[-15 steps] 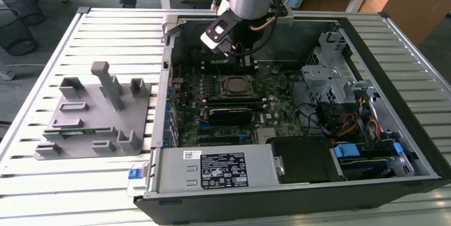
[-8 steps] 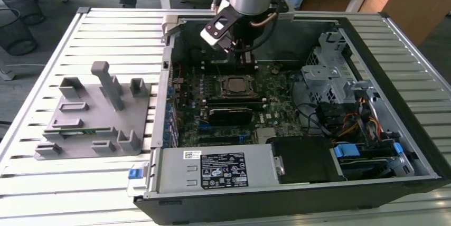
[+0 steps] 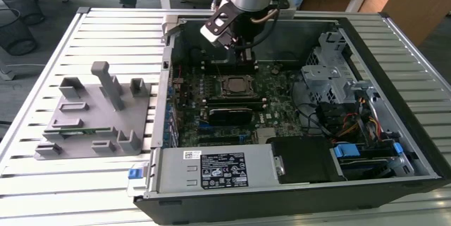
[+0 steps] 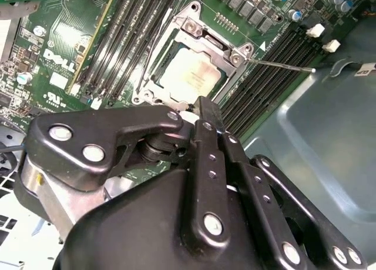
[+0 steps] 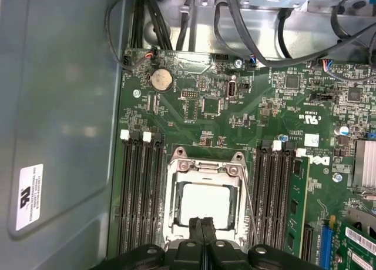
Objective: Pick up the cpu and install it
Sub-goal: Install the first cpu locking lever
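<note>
- In the first wrist view, the gripper was cut off by the picture's edge. Only its two dark fingertips and the tops of its linkage showed.
- Those fingertips covered the middle of one edge of the cpu, so that edge could not be seen whole.
- In the second wrist view, the black linkage blocked much of the board. It also hid one corner of the socket frame.
- In the exterior view, the gripper was hard to pick out against the dark inside of the case. Its tips could not be made out there.
- The fingers were pressed together with no gap between them, and nothing was held.
- The cpu, silver-topped, lay flat in the socket frame on the board. Black memory slots flanked it on both sides.
- A green memory stick stood in a slot at the outer edge of one bank.
- In both wrist views the closed tips pointed at the cpu's edge, just beside or over it. Whether they touched it could not be told.
- In the exterior view the arm hung over the board just beyond the cpu, toward the case's far wall.
- A thin wire lever ran out from the frame across the slots. Whether it was latched could not be told.
- A grey fixture sat on the table, at the exterior view's left, well apart from the gripper.
</note>
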Available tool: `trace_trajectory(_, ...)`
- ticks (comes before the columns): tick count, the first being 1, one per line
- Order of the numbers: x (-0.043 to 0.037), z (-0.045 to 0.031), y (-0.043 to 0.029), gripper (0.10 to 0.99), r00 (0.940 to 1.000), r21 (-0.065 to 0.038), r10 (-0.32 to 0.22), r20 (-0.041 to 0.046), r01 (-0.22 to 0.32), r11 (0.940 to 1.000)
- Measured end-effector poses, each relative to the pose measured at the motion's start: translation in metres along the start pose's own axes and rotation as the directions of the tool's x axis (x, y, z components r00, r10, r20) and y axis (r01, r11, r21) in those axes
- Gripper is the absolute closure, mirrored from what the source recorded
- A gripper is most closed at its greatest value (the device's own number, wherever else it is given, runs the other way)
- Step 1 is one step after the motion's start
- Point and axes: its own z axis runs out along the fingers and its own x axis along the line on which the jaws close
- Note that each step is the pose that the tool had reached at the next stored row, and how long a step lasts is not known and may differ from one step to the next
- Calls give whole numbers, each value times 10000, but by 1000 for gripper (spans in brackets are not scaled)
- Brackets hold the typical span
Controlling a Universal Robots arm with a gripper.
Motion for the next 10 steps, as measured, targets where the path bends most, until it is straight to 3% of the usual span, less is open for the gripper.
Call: trace_trajectory(10,8,-92,-1,980,10000,-2,0,0,0,10000)
